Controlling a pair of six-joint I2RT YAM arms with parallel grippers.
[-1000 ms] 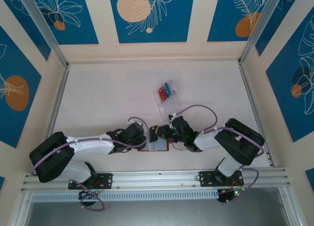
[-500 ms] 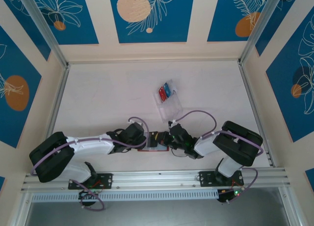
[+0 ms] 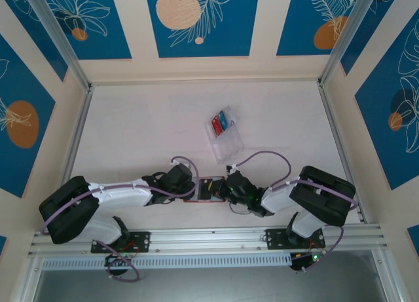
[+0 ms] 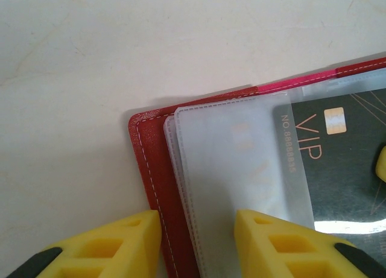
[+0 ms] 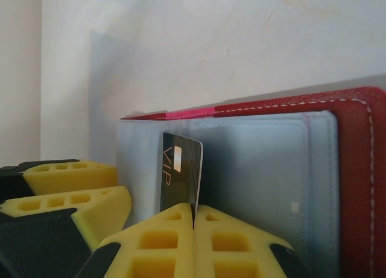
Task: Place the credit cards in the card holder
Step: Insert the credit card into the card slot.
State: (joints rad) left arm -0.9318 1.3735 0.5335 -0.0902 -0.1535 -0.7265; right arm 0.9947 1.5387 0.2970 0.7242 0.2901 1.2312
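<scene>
The red card holder (image 3: 208, 190) lies open on the table between both grippers, its grey-blue pockets and clear sleeves facing up. My right gripper (image 5: 194, 214) is shut on a black VIP credit card (image 5: 181, 169), which stands on edge against the pocket. In the left wrist view that black card (image 4: 329, 163) lies partly under a clear sleeve. My left gripper (image 4: 198, 221) stands open over the card holder (image 4: 151, 169). One finger is on the table beside the holder's red left edge and the other is on the sleeves. A red card (image 3: 215, 124) and a blue card (image 3: 224, 120) lie in the tray.
A clear plastic tray (image 3: 229, 145) sits just behind the holder, towards the middle of the table. The two wrists almost meet over the holder near the front rail (image 3: 209, 240). Aluminium posts and patterned walls enclose the table.
My right gripper has come down and towards the front with the black card, from above the holder's right part onto its pockets. The left gripper has stayed put.
</scene>
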